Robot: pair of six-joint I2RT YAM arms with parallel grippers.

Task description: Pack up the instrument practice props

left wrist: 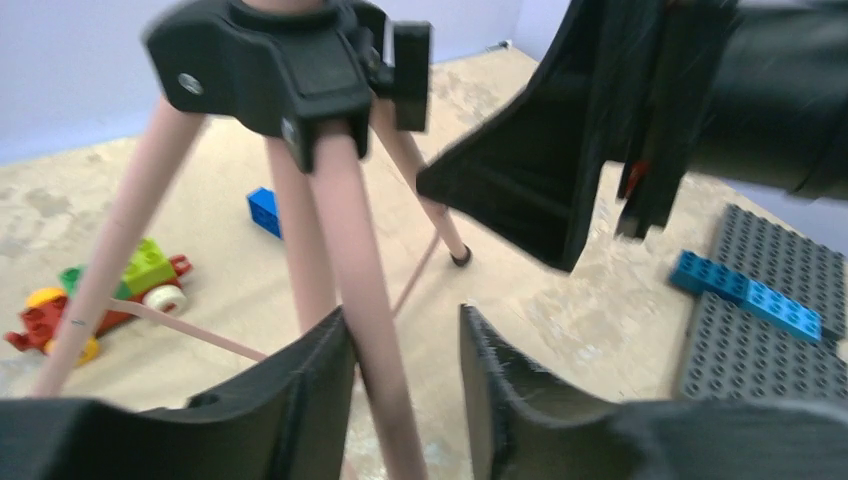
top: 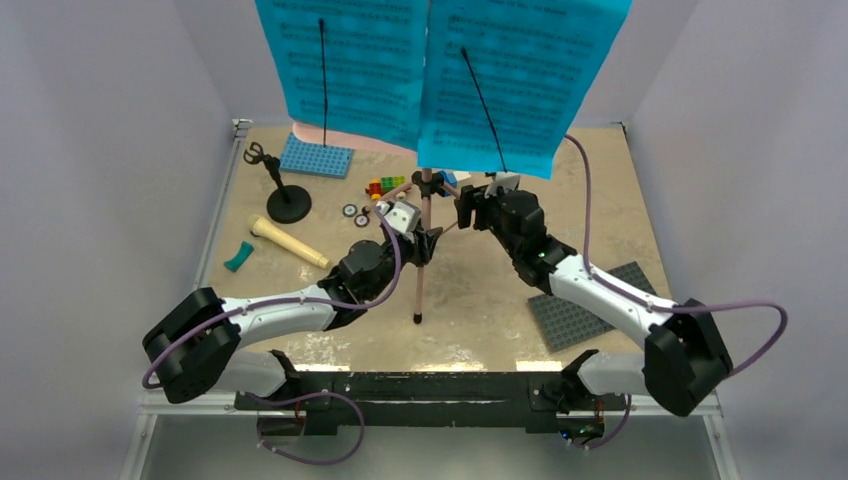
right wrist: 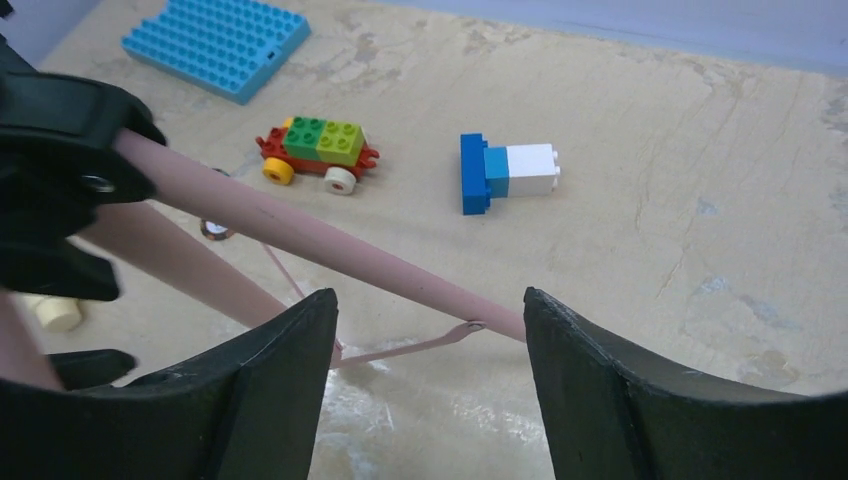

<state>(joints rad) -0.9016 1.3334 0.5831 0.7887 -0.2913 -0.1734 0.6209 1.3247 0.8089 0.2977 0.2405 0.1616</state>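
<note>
Left wrist view: the left claw [left wrist: 402,318] stands with its jaws apart. One pink leg of the music stand [left wrist: 368,300] rises between them, lying against one finger and clear of the other, so no clamp is made. Above it sits the black hub [left wrist: 270,70] where the legs meet.

Right wrist view: the right claw [right wrist: 428,300] is spread wide, with another leg crossing just beyond its fingertips and touching neither.

Overhead, both claws flank the stand just below the hub, mid-table. The stand is upright on its tripod, with the cyan sheet-music pages [top: 350,60] still on its board at the top. The cream toy microphone [top: 290,241] lies on the table [top: 600,200] at far left. The black mic stand [top: 286,203] is upright just behind it, and both are well apart from the arms.

Judgement: the step in hand is letting go of the music stand, and nothing appears packed yet. The next move calls for both claws to open and back away from the stand. The stand looks top-heavy, so an uneven pull could tip it.
</note>
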